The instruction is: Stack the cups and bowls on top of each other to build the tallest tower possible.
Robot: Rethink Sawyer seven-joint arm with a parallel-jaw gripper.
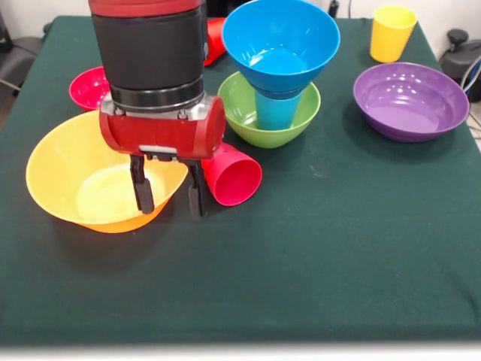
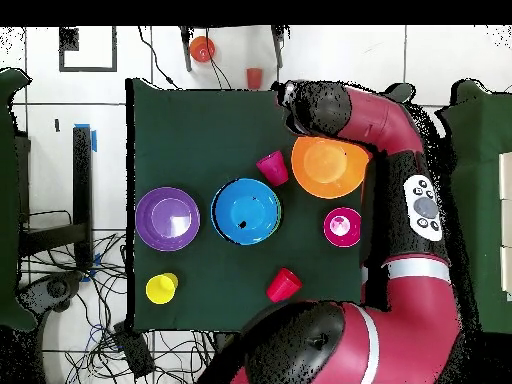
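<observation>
Front view: blue cup (image 1: 276, 109) inside green bowl (image 1: 244, 113)

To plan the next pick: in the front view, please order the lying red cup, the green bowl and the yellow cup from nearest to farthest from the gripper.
1. Lying red cup: beside the gripper.
2. Green bowl: behind the red cup, middle.
3. Yellow cup: far corner, upright.

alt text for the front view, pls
The robot's open tool hangs in front of a large orange-yellow bowl, beside a red cup lying on its side on a green table. Behind them, a blue bowl sits on a light blue cup standing in a green bowl. A purple bowl, yellow cup and small red bowl stand apart.
</observation>
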